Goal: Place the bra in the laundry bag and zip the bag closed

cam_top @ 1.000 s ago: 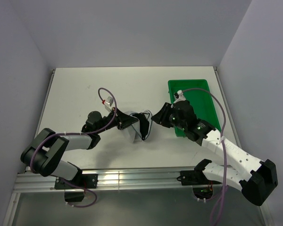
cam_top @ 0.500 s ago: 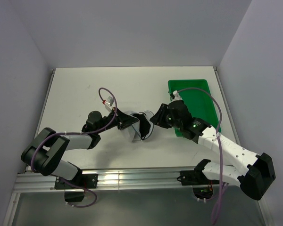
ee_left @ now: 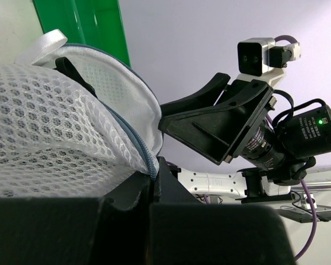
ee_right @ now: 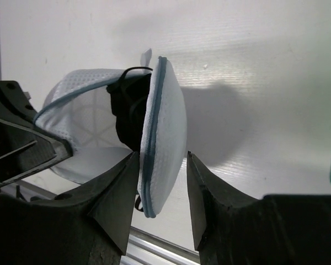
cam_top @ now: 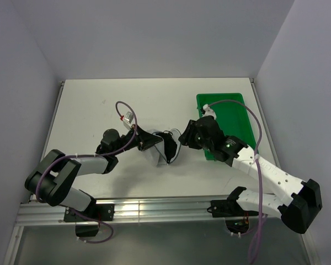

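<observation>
1. Pale lilac walls [cam_top: 154, 38] close in a white tabletop [cam_top: 99, 110], and a green tray [cam_top: 234, 113] sits at its far right.
2. The left arm [cam_top: 83, 165] lies low. It stretches from its base at the near left toward the middle of the table, with the forearm almost flat over the surface and the wrist pointing right.
3. The left gripper [cam_top: 145, 142] has its fingers pressed together on the zipper edge of the laundry bag [cam_top: 156, 153]. In its wrist view the dark zipper seam runs down and disappears between them.
4. The right arm [cam_top: 265, 171] reaches up and left from the near right. Its wrist passes the tray's near left corner and faces the other arm.
5. The right gripper [ee_right: 161, 165] has its jaws apart, straddling the opposite zipper rim of the bag. The rim nearly fills the gap, but a thin strip of table shows beside one finger, so no squeeze can be seen.
6. The bag sits mid-table between the two grippers with its mouth spread open. Whether its underside touches the table cannot be told.
7. The bra [ee_right: 129, 113] shows as black fabric bunched inside the open mouth, with a thin strap looping up at the top edge.
8. A white ribbon loop [ee_left: 47, 43] sticks out from the bag's end nearest the tray.
</observation>
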### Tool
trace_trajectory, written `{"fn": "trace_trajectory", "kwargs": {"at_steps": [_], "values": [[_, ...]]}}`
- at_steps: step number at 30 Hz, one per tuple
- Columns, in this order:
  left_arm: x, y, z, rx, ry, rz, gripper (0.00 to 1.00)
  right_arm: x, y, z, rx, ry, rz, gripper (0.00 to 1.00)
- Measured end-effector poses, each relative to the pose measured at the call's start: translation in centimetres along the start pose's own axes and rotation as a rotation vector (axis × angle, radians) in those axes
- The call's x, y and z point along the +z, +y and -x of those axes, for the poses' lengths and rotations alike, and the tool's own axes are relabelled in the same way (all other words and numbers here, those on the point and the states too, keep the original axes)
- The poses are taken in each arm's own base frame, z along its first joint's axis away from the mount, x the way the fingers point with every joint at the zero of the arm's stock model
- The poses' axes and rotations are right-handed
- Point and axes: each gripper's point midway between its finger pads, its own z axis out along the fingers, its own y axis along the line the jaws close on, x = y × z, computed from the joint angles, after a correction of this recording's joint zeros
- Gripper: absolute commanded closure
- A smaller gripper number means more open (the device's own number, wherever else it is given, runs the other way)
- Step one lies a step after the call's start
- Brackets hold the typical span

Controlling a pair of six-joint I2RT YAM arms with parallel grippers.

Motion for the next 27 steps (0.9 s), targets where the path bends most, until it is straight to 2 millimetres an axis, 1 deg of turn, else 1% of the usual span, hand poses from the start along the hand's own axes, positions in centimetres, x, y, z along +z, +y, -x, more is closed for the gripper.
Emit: {"fn": "trace_trajectory", "kwargs": {"at_steps": [6, 10, 12, 13, 14, 16, 17, 18, 20, 23, 25, 27], "values": [[0.0, 0.0, 0.0, 0.000, 0.003, -0.001, 1.00, 0.2, -0.6, -0.2, -0.026, 0.012, -0.029, 0.51], [0.2, -0.5, -0.1, 0.006, 0.018, -0.011, 1.00, 0.7, -0.3, 0.0, -0.044, 0.020, -0.036, 0.51], [0.6, -1.1, -0.3, 0.013, 0.035, -0.022, 1.00, 0.9, 0.1, 0.3, -0.055, 0.022, -0.037, 0.52], [0.8, -1.4, -0.3, 0.018, 0.043, -0.028, 1.00, 1.0, 0.3, 0.5, -0.060, 0.021, -0.037, 0.54], [1.1, -1.8, -0.4, 0.025, 0.052, -0.034, 1.00, 1.1, 0.5, 0.7, -0.066, 0.020, -0.036, 0.62], [1.6, -2.6, -0.4, 0.045, 0.071, -0.042, 1.00, 1.3, 0.8, 1.2, -0.079, 0.015, -0.041, 0.69], [1.9, -2.9, -0.4, 0.056, 0.078, -0.039, 1.00, 1.3, 0.9, 1.4, -0.086, 0.012, -0.049, 0.77], [2.1, -3.0, -0.3, 0.066, 0.083, -0.031, 1.00, 1.3, 0.9, 1.8, -0.095, 0.007, -0.060, 0.80], [2.5, -3.2, -0.1, 0.095, 0.087, 0.007, 1.00, 0.9, 1.1, 2.8, -0.117, -0.009, -0.086, 0.86], [3.0, -3.6, 0.7, 0.151, 0.066, 0.088, 1.00, -0.2, 1.9, 5.4, -0.165, -0.053, -0.124, 0.88], [3.1, -3.7, 1.4, 0.200, 0.038, 0.154, 1.00, -1.6, 3.2, 8.2, -0.204, -0.107, -0.134, 0.89], [2.7, -3.2, 2.1, 0.238, 0.007, 0.227, 1.00, -3.1, 4.8, 11.4, -0.242, -0.178, -0.133, 0.89]]}}
